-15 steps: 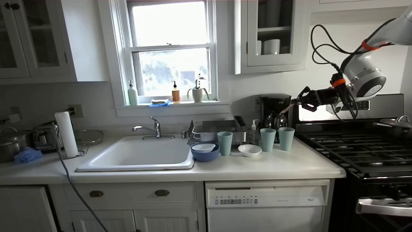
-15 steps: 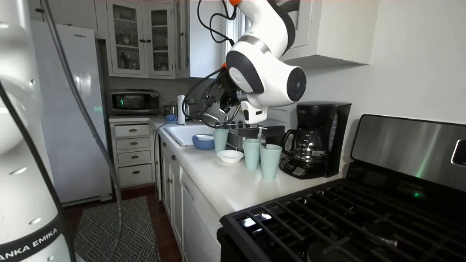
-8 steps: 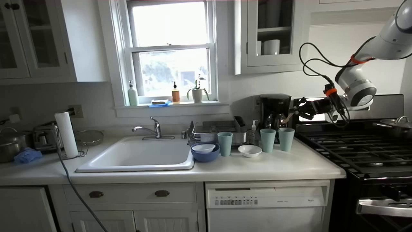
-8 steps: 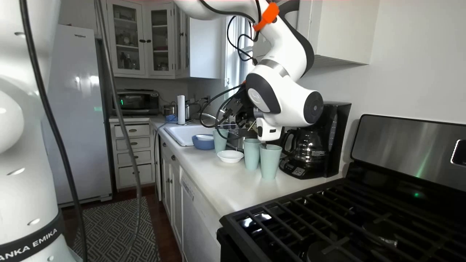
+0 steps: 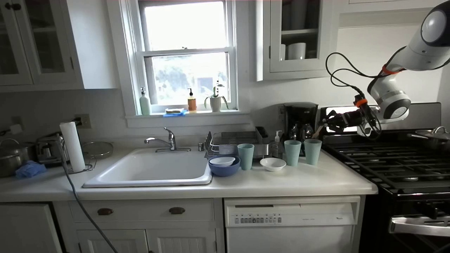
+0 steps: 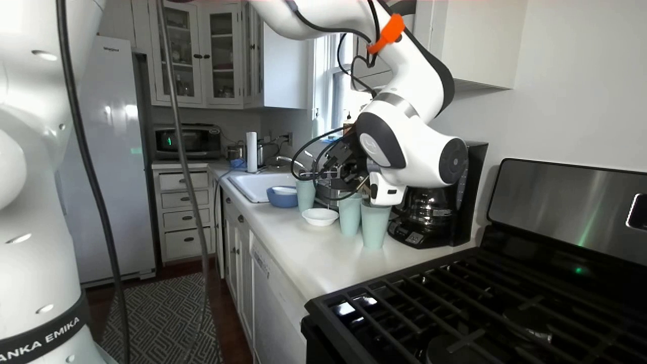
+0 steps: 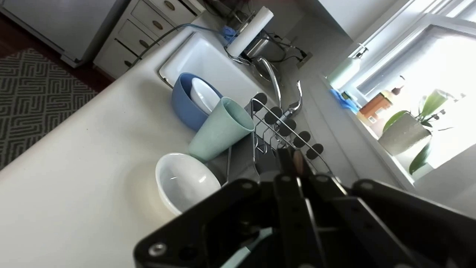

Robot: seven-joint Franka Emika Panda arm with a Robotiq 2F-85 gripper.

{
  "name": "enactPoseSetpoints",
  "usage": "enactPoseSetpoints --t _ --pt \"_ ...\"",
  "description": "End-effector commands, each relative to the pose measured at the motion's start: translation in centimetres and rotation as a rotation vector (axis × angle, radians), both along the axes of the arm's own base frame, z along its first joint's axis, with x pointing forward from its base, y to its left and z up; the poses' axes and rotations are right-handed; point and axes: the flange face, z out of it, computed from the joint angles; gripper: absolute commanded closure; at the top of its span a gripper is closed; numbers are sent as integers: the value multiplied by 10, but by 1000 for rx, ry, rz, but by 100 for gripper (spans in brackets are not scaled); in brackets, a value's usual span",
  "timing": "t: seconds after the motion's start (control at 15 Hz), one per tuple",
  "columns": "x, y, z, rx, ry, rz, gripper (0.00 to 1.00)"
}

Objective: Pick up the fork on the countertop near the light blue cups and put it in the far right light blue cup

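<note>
Jaws narrow, gripping the fork (a brown sliver of it shows in the wrist view). Fork slants down; in an exterior view its lower end overlaps the far right cup at the rim; inside or behind, cannot tell. Upright on worktop: second cup just beside, dish, third cup.

Black jointed gripper holds slender tan fork, tilted, lower end near rim of far-right pale blue-green tumbler.
</note>
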Motion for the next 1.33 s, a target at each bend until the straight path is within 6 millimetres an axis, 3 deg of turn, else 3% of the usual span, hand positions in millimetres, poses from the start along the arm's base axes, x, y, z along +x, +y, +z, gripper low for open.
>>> enactPoseSetpoints --t 0.0,0.53,0.6,0.67,1.27 --pt "16 -4 -11 31 13 -6 99" --pt "24 -6 -34 21 60 -10 99" --pt "24 -7 -35 27 62 -8 72" --pt "24 -7 -35 22 60 -7 71" --pt "18 -8 -18 11 27 3 9"
